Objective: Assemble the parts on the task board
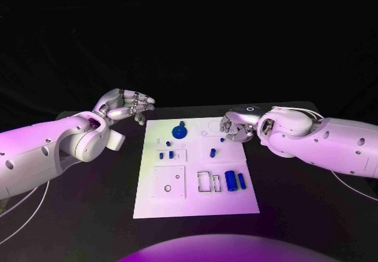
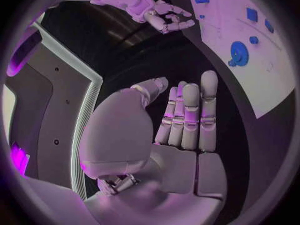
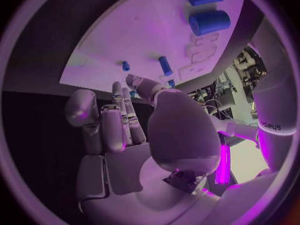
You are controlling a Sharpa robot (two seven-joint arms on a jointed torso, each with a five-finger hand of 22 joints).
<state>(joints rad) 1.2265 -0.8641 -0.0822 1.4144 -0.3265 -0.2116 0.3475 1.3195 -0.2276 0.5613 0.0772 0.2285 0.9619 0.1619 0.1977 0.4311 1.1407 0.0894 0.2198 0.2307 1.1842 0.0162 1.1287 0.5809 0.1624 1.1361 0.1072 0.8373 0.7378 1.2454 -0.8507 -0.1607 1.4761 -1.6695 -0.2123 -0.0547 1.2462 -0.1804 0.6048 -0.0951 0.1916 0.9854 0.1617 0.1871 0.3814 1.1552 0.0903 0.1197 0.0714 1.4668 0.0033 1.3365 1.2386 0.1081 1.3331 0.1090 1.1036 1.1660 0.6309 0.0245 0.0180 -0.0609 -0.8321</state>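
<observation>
Head view: empty robot hands flank task board

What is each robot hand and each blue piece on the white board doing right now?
Left silver hand: holds nothing, fingers apart, off the board.
Right silver hand: holds nothing, over the board's edge.
Round blue gear piece: sitting on the white task board.
Big blue cylinder: lying flat.

"Sharpa" on right arm
</observation>
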